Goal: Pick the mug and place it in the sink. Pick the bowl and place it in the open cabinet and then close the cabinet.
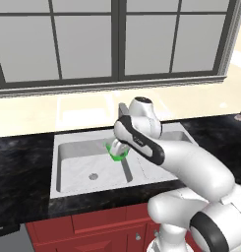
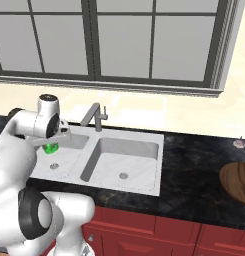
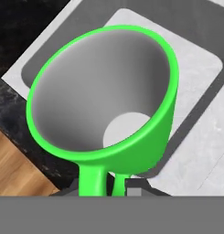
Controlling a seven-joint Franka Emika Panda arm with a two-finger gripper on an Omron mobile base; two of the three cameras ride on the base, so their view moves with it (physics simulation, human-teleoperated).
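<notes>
The bright green mug (image 3: 109,96) hangs above the left basin of the grey marbled sink (image 1: 68,142), and my gripper (image 3: 104,186) is shut on its handle. The hand view looks into the mug's pale inside, with the sink (image 3: 195,91) below it. The left base view has the mug (image 1: 115,150) peeking out beside my forearm, over the divider side of the basin. From the right base view the mug (image 2: 50,148) hangs under the hand above the sink (image 2: 144,137). The dark wooden bowl (image 2: 237,182) lies on the counter at the far right. The cabinet is below the counter.
A squared grey faucet (image 2: 94,116) stands behind the basins. Black stone counter (image 2: 194,170) runs on both sides of the sink, with a small round pinkish object (image 2: 239,143) at its back right. Red drawer fronts (image 1: 97,219) lie below. A large window spans the wall behind.
</notes>
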